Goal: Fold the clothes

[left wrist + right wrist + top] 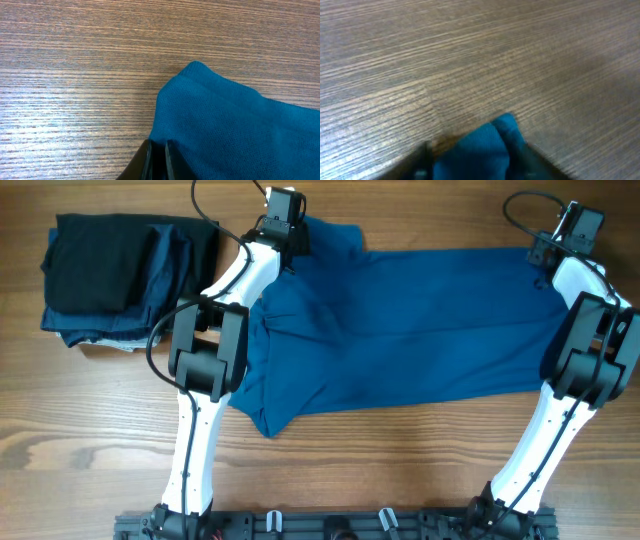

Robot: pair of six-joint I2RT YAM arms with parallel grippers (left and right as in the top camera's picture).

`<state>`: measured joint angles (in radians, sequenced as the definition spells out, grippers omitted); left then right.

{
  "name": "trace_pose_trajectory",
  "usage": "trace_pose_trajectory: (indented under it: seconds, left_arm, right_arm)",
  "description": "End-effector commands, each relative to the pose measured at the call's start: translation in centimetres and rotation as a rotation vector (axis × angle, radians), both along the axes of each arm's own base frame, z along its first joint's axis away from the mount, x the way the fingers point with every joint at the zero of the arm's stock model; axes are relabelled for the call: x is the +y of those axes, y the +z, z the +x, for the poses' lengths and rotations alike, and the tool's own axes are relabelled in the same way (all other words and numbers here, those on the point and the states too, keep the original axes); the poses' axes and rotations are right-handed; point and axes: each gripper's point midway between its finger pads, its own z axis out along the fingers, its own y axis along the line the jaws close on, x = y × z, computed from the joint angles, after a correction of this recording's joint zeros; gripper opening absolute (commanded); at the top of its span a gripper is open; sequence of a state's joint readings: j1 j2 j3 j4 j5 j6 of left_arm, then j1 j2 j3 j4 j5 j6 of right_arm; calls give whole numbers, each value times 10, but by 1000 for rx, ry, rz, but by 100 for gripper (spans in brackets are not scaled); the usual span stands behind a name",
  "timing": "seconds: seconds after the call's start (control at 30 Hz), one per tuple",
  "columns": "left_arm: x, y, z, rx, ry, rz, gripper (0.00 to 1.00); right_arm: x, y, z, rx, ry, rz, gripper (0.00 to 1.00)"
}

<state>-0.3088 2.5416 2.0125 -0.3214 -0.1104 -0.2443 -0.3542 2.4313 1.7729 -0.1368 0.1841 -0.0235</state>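
Shirt: lies flat and wide across the middle of the table, long axis left to right. Its left part is rumpled, with one flap reaching toward the near edge. Dark pile of folded garments sits at far left, apart from the shirt.

Left arm: rises from the near rail and bends at the elbow over the shirt's left edge. The forearm slants away and to the right. Left gripper is at the shirt's far left corner. Wrist view: fingers almost together, only a thin slit between them, right at the cloth's edge. Blue fabric runs down to them. Cannot tell whether any cloth is nipped in the slit.

Right arm: leans from the rail out to the right, elbow beside the shirt's right end, forearm pointing away. Right gripper is at the far right corner. Wrist view is blurred: fingers stand at middling width, with a bunched peak of shirt filling the gap between them and seeming pressed by both.
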Motion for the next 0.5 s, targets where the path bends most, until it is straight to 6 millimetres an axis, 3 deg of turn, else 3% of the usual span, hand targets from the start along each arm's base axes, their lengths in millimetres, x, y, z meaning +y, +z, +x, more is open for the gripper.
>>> trace_pose_trajectory:
  seconds: [0.0,0.07,0.1,0.3,0.47]
  left_arm:
    - [4,-53,-18,107,-10,32,9]
    - [4,-53,-18,108,-10,33,7]
    - [4,-53,-18,108,-10,33,5]
    - [13,-38,-12,72,29,73,4]
    - [11,7,-1,-3,37,56,4]
  right_arm:
    - [-2,-32,-11,67,-14,13,27]
    - [-2,-33,-12,74,-16,16,7]
    - [-2,-34,-13,76,-16,17,4]
    - [-1,-29,-9,57,-4,20,4]
    - [20,-16,9,-15,99,105,4]
